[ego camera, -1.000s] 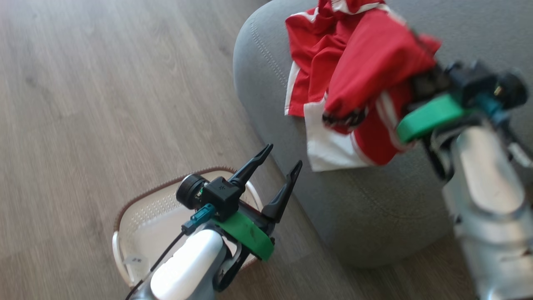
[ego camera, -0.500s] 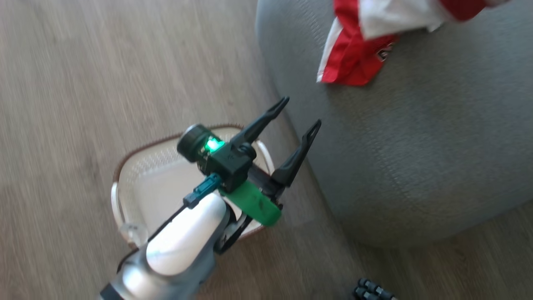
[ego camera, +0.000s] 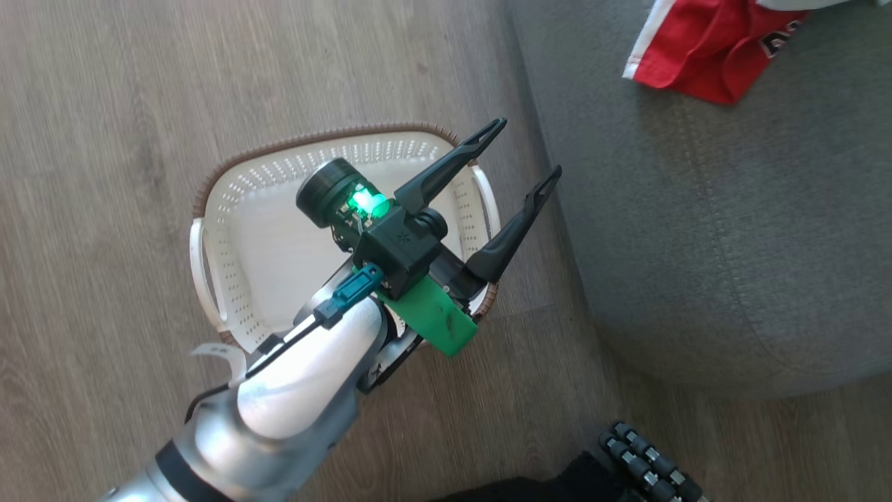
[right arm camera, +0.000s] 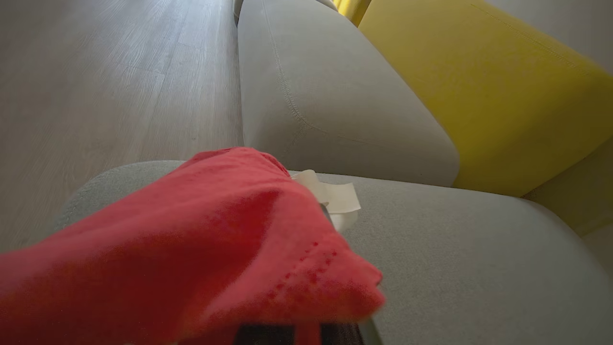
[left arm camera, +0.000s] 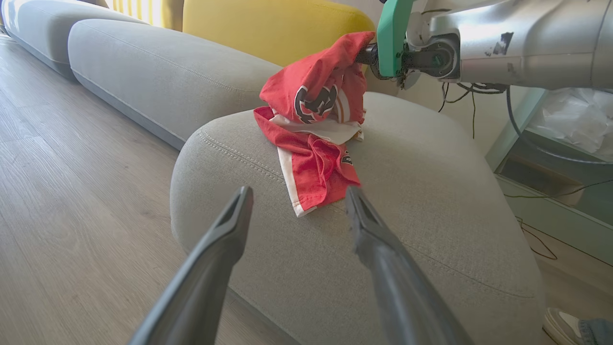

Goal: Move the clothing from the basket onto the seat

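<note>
The basket stands on the floor with nothing inside it. My left gripper hovers open over the basket's right rim, beside the seat. In the left wrist view the left gripper points at the seat, where the lower part of a red garment with a white stripe lies crumpled. The garment's upper part with a black-and-white emblem hangs from my right gripper. That fabric drapes over the right fingers and hides them. A corner of the clothing shows at the seat's far side.
A yellow back cushion rises behind the seat, and more grey cushions run along the wood floor. Cables and a low shelf lie past the seat. A person's shoe rests at its near right corner.
The head camera has swung, so the basket now shows whole and the right arm with its garment has left that view. My left gripper stays open over the basket.
</note>
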Robot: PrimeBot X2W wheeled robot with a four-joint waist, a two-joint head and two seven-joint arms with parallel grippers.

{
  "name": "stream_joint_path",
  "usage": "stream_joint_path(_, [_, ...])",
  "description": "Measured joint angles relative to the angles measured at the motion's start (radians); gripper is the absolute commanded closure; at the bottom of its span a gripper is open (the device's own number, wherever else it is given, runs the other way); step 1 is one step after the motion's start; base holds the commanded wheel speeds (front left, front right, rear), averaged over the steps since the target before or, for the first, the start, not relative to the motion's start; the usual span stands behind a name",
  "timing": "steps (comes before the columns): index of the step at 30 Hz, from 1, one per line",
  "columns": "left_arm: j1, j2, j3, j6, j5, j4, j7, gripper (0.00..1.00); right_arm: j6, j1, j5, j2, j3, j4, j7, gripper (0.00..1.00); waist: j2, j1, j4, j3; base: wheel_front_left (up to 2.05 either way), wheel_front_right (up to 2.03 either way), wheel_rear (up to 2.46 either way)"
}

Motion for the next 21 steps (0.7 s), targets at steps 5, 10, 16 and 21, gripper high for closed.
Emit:
stream_joint_path(5, [-0.011, 0.013, -0.002, 0.005, 0.0, -0.017, 0.009, 0.0, 0.0, 0.022, -0.059, 0.037, -0.084, 0.085, -0.029, 1.0, 0.0, 0.0, 0.01, 0.036, 0.0, 0.0, 0.0])
stream_joint_path(10, [-0.011, 0.035, -0.002, 0.013, 0.0, -0.02, 0.018, 0.0, 0.0, 0.022, -0.112, 0.07, -0.096, 0.132, -0.067, 1.0, 0.0, 0.0, -0.005, 0.036, 0.0, 0.0, 0.0])
stream_joint_path(16, [-0.005, 0.039, -0.003, 0.017, -0.002, -0.024, 0.018, 0.0, 0.0, 0.019, -0.134, 0.071, -0.077, 0.186, -0.089, 0.0, 0.0001, 0.0, -0.029, 0.005, 0.0, 0.0, 0.0])
stream_joint_path(21, [0.003, 0.043, -0.003, 0.021, -0.012, -0.019, 0.018, 0.0, 0.0, -0.002, -0.123, 0.072, -0.046, 0.262, -0.08, 0.0, 0.0001, 0.0, -0.057, -0.027, 0.0, 0.0, 0.0])
